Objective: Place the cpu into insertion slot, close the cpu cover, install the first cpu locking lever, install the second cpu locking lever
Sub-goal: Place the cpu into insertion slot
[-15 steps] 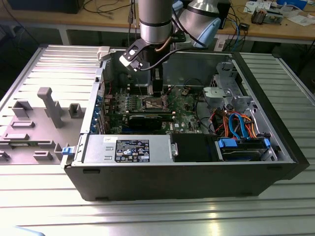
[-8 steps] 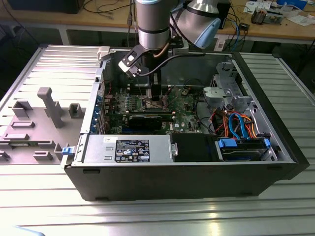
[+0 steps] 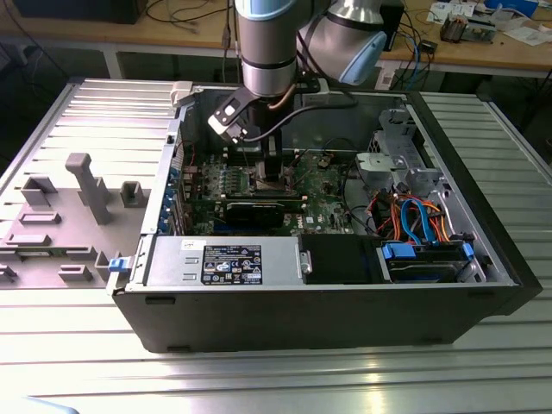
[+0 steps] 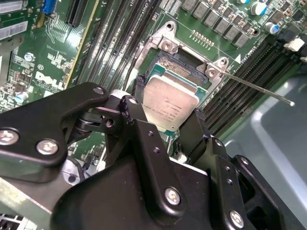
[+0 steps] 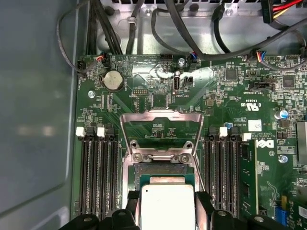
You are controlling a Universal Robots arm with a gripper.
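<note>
Grey ribbed table (image 3: 259,379) carries the open case (image 3: 302,315) in the exterior view. The arm (image 3: 269,52) reaches straight down into it, with its jaws low over the green motherboard (image 3: 332,185).

In the second wrist view the jaws are closed to the width of the cpu (image 4: 170,108), gripping it by two opposite edges with its silver top facing up. The chip sits over the slot (image 4: 176,66), whose brownish contact field is bare beyond the cpu's far edge. Whether the chip rests on the contacts or hangs just above them I cannot tell. A thin lever (image 4: 259,89) juts out beside the slot, not latched.

In the first wrist view the cpu (image 5: 165,206) lies between the jaws, and the cover (image 5: 161,116) stands swung up, clear of the chip.

By my judgement the first step, placing the cpu, is in hand; the cover and levers are not yet done. Seating calls for the chip's edges to be square to the slot's rim and for a level, gentle descent, since a tilted corner could bend contacts.
</note>
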